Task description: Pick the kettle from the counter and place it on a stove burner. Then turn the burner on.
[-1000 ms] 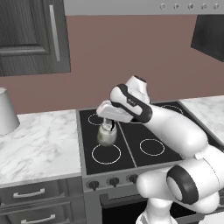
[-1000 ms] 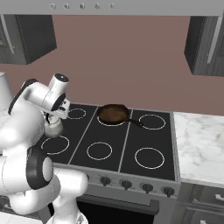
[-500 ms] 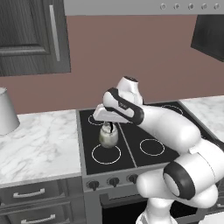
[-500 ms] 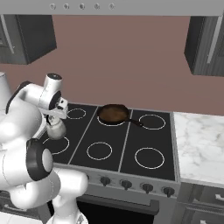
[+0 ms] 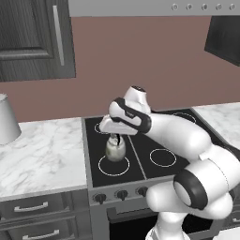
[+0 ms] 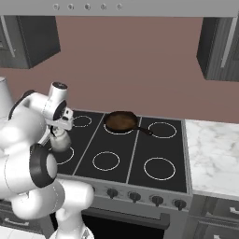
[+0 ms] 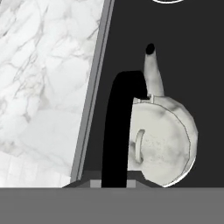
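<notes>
6 white rings mark the black cooktop (image 6: pixel 135 154) between marble counters (image 5: pixel 42 154).

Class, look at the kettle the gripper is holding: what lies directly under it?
Under the kettle lies the black cooktop, with the front-left stove burner ring partly showing around its base. The ring's far part is hidden by the kettle; contact cannot be told.

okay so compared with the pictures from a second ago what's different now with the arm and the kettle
The gripper, still shut on the kettle by its black handle, has carried it a little toward the stove's front and lowered it over the front left stove burner. Nothing was let go. The frying pan on the back burner and the white vessel on the counter stayed put.
</notes>
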{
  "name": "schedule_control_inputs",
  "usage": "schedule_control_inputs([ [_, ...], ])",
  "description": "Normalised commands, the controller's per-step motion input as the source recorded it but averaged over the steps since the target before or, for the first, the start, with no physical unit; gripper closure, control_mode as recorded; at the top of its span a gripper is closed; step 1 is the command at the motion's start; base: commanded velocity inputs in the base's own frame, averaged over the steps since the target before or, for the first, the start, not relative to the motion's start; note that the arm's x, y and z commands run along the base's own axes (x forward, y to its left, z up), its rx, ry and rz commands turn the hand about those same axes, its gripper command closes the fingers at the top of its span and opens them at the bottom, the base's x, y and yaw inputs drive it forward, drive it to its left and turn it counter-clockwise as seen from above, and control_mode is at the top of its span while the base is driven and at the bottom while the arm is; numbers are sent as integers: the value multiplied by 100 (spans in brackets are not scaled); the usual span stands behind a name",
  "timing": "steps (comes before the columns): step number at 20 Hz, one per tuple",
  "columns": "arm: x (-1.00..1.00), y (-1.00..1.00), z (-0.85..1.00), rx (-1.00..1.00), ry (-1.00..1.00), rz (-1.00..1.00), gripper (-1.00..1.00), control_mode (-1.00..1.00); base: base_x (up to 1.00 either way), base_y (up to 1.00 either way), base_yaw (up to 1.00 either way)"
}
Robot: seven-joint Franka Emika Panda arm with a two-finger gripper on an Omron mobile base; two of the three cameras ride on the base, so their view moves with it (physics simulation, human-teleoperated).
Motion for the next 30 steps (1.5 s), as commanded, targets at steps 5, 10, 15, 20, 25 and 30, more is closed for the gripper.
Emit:
schedule_control_inputs([
  [5,12,9,-17,0,2,0,100,-100,0,0,0],
  [10,22,20,-22,0,7,0,100,-100,0,0,0],
  [15,22,13,-21,0,5,0,100,-100,0,0,0],
  [20,23,5,-14,-1,1,0,100,-100,0,0,0],
  [25,-31,1,-15,0,-1,0,100,-100,0,0,0],
  [30,-33,0,0,0,-5,0,100,-100,0,0,0],
])
